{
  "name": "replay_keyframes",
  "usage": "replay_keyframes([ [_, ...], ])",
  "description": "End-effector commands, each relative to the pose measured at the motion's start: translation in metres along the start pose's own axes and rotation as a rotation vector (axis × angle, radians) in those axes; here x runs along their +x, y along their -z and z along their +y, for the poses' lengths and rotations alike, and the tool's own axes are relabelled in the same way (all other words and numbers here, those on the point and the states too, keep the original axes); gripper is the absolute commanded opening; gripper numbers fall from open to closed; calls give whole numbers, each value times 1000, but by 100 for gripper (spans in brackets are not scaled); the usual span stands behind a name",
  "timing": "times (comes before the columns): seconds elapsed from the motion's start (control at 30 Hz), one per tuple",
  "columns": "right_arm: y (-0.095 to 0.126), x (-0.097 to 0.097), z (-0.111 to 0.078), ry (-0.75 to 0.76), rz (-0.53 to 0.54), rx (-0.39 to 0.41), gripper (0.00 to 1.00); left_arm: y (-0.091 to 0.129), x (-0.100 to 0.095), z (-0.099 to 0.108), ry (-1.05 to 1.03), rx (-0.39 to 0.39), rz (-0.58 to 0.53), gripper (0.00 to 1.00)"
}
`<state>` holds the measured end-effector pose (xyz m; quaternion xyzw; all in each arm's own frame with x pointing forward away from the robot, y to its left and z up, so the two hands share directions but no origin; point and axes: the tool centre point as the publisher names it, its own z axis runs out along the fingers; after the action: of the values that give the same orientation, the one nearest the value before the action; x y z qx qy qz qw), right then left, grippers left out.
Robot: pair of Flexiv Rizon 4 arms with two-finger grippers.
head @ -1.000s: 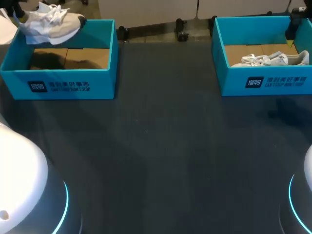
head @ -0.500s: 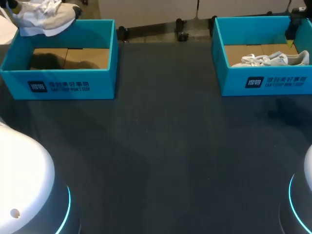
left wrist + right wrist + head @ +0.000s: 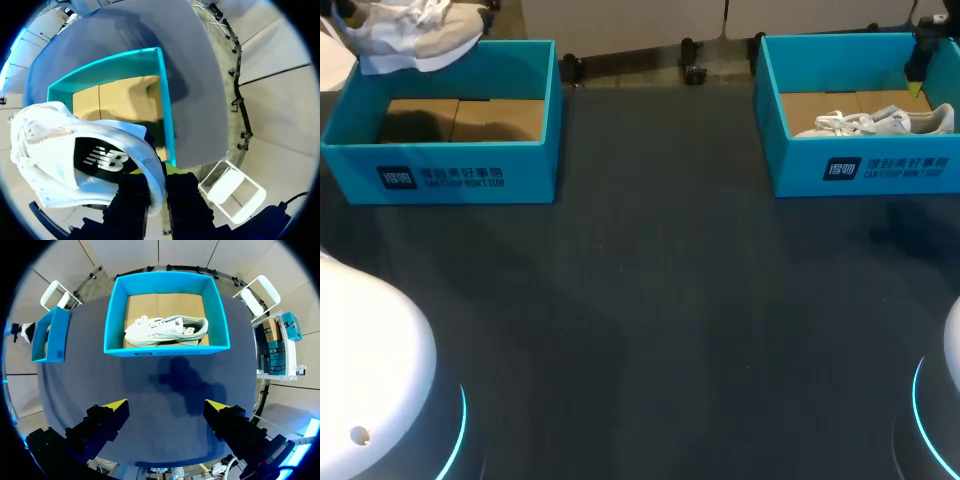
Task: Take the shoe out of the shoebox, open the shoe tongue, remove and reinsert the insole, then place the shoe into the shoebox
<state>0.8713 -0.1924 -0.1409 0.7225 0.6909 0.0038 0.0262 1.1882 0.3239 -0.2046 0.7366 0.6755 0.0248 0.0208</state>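
Head view showed the white sneaker point(image 3: 415, 35) hanging above the far corner of the left shoebox point(image 3: 450, 175). A second sneaker point(image 3: 875, 123) lay in the right shoebox point(image 3: 860, 170) across the counter point(image 3: 660, 300). Left wrist view showed the left hand point(image 3: 156, 175) pinching the white sneaker's point(image 3: 60, 160) rim. Right wrist view showed the right hand point(image 3: 166, 407) spread wide, holding nothing. Lifting out looked done. Next, I judged, the shoe needed lowering to the counter so the tongue could be opened.

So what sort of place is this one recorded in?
Likely a robot test bench, not a shop: a dark table carries a left shoebox and a right shoebox, and my left hand holds a white shoe up beside the left one.
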Motion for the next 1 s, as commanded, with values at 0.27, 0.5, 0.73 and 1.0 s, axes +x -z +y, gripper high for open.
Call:
replay_keyframes([
  [0.27,0,0,0,0,0,1,100,27,-21,-35,85,26,91,0],
  [0.5,0,0,0,0,0,1,100,57,-27,-46,115,43,151,0],
  [0.73,0,0,0,0,0,1,100,74,-36,-54,131,91,195,0],
  [1.0,0,0,0,0,0,1,100,88,-45,-70,171,90,215,0],
])
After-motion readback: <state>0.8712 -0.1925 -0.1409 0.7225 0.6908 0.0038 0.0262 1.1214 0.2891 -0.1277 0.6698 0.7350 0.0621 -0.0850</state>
